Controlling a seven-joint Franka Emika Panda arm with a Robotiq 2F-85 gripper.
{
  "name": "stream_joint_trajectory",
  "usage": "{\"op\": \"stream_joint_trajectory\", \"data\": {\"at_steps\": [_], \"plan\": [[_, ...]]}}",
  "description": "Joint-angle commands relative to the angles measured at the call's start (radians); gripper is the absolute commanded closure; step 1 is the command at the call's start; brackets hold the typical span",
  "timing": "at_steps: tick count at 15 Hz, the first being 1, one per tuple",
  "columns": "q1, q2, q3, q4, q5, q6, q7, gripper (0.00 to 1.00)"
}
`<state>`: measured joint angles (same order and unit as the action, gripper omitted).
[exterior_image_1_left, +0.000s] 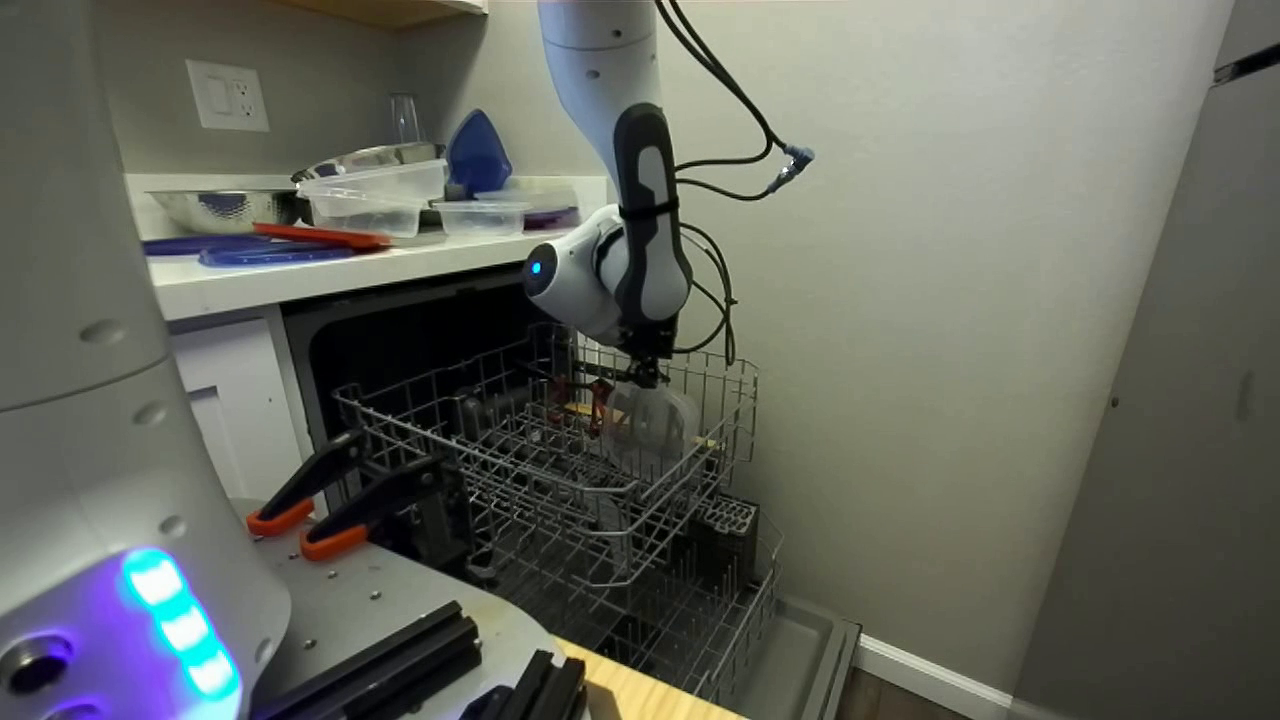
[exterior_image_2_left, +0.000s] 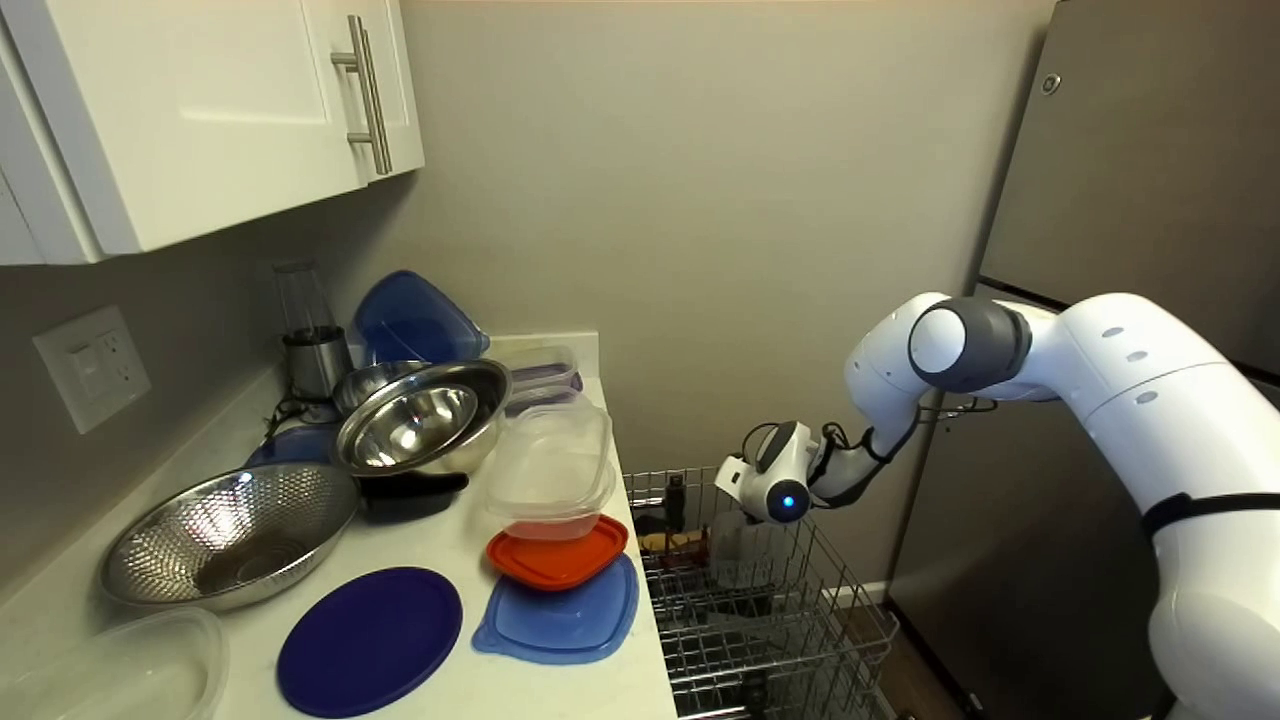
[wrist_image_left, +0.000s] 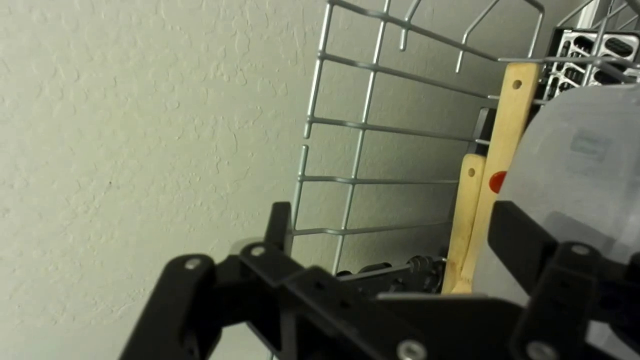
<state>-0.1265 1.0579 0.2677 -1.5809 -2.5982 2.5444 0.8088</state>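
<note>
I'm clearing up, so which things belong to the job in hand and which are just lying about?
In the job, it seems:
open tool
clear container near it
upper wire rack

Lying about on the counter:
metal colander
red lid
dark-blue round lid

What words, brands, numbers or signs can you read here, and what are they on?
No text is readable.
Fridge: round badge, too small to read.
Clear container, wrist view: faint patch, possibly a mark, too blurred to read.
</note>
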Motion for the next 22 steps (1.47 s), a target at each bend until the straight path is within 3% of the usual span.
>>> {"op": "stream_joint_trajectory", "data": {"at_steps": [1,10,13,17,22], "plan": [[0.014,-0.014,0.003,-0.017,0.002,0.008,-0.006,0.00],[0.058,-0.143,-0.013,-0.131,0.114,0.022,-0.137,0.00],[0.048,-0.166,-0.001,-0.142,0.139,0.074,-0.166,0.00],[0.021,-0.178,0.020,-0.134,0.130,0.195,-0.163,0.00],[-0.002,-0.167,0.014,-0.093,0.129,0.484,-0.141,0.00]]}}
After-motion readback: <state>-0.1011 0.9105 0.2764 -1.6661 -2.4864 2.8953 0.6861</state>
